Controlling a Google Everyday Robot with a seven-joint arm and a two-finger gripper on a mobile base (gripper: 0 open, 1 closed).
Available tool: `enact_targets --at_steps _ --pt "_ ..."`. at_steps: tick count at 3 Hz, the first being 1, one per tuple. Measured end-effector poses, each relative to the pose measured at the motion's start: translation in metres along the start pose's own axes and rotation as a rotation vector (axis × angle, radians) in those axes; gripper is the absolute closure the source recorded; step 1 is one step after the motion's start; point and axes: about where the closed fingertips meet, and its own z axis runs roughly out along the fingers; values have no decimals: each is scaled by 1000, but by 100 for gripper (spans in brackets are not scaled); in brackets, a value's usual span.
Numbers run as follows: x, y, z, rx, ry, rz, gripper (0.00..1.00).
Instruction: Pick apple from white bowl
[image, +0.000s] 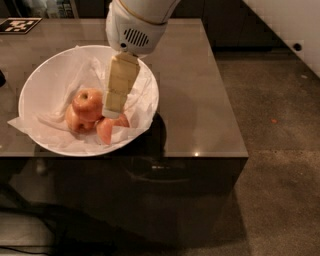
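The white bowl (47, 75), wide and lined with crumpled white paper, sits on the left part of the table. The apple (87, 102), orange-red with a yellowish stem dimple facing up, lies in the bowl's middle on top of a second apple (74, 121). A wedge-like apple piece (105, 131) lies to its right. My gripper (112, 111) reaches down over the bowl from the white wrist (132, 25). Its tip is right beside the apple's right side and just above the wedge piece.
The grey-brown table (190, 90) ends at a front edge just below the bowl and at a right edge near a dark floor (280, 150). A black-and-white marker tag (19, 25) lies at the back left. A dark object (1, 78) shows at the left edge.
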Motion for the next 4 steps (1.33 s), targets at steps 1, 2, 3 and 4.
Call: enact_targets --at_steps 1,2,3,4 --pt "-10 -11 24 -50 -21 24 0" --pt "-10 -11 24 -50 -21 24 0" --pt "-18 -7 47 -91 -43 21 0" --pt "-28 -1 69 -142 -58 12 0"
